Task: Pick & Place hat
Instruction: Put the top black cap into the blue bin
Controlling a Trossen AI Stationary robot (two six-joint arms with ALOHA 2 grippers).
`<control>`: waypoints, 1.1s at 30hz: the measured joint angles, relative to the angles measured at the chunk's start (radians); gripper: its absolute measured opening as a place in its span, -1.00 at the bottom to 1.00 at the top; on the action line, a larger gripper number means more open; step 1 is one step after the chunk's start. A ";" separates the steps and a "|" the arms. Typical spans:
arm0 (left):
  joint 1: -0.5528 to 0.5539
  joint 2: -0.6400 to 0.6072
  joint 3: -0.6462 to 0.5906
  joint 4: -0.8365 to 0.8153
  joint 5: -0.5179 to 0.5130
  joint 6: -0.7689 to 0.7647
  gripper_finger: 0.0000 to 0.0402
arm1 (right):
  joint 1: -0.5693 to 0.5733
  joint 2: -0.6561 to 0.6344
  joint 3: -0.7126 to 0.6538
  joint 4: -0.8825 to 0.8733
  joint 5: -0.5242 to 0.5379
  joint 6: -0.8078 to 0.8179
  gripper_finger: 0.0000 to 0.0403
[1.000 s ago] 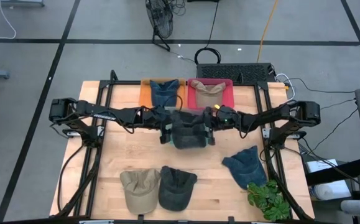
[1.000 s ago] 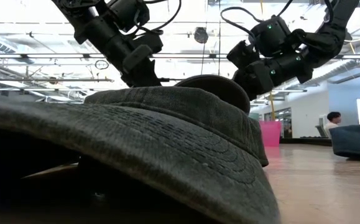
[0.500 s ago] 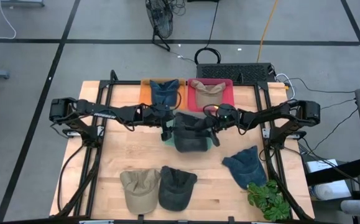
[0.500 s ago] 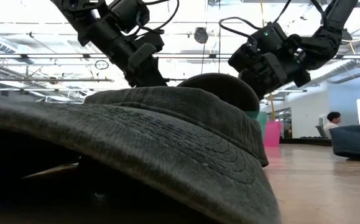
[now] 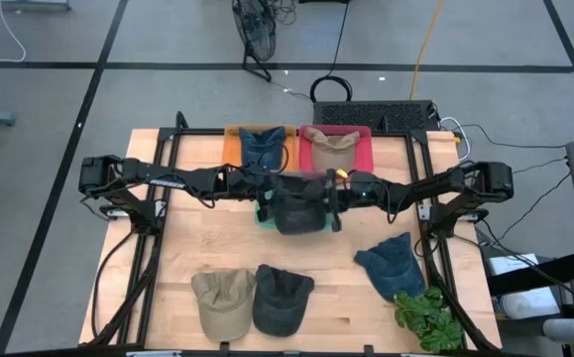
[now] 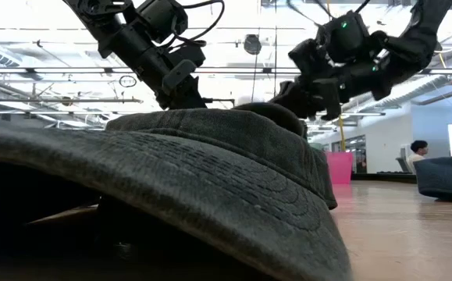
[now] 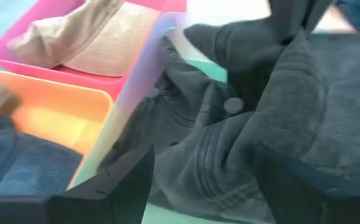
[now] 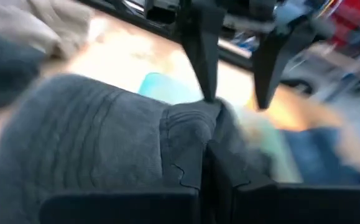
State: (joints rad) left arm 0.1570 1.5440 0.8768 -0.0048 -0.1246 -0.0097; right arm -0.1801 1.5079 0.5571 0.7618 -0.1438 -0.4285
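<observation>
A dark grey hat (image 5: 298, 208) lies crumpled over a teal bin (image 5: 263, 220) at the table's middle. My right gripper (image 5: 328, 201) comes at the hat from the right and is shut on it. My left gripper (image 5: 269, 201) comes from the left and is open. Its two fingers (image 7: 127, 183) stand on either side of the hat's left part (image 7: 229, 143). In the low view this hat (image 6: 276, 113) shows behind a bigger dark hat (image 6: 179, 179) that lies close to the camera. My right gripper pinches a raised fold of the hat's cloth (image 8: 195, 118) between its two fingers (image 8: 189, 174). The fingers come nearly level from the table's right side. The rest of the hat rests over the teal bin (image 8: 158, 84). My left gripper: I cannot tell whether its open fingers touch the cloth.
Behind the teal bin stand an orange bin (image 5: 235, 147) with a blue hat (image 5: 263, 149) and a pink bin (image 5: 364, 149) with a tan hat (image 5: 328, 141). A tan hat (image 5: 222, 297), a dark hat (image 5: 282, 296), a blue hat (image 5: 391, 263) and a plant (image 5: 427, 317) sit near the front.
My right gripper has rolled about its own axis and shut on the dark grey hat's cloth. The hat's right part has bunched up toward the middle. My left gripper has stayed open at the hat's left side.
</observation>
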 joint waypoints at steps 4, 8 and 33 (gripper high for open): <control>0.001 -0.011 0.000 -0.007 -0.031 0.001 0.35 | 0.065 -0.034 0.005 -0.003 0.135 -0.136 -1.00; 0.001 -0.058 0.000 -0.012 -0.065 0.005 0.35 | 0.112 -0.057 0.005 0.017 0.221 -0.213 -1.00; -0.021 -0.143 -0.001 -0.070 -0.086 -0.053 0.35 | 0.003 -0.003 0.006 -0.126 0.139 -0.060 -0.61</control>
State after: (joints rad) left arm 0.1364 1.4014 0.8761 -0.0743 -0.2104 -0.0627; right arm -0.1776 1.5047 0.5629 0.6356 -0.0049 -0.4881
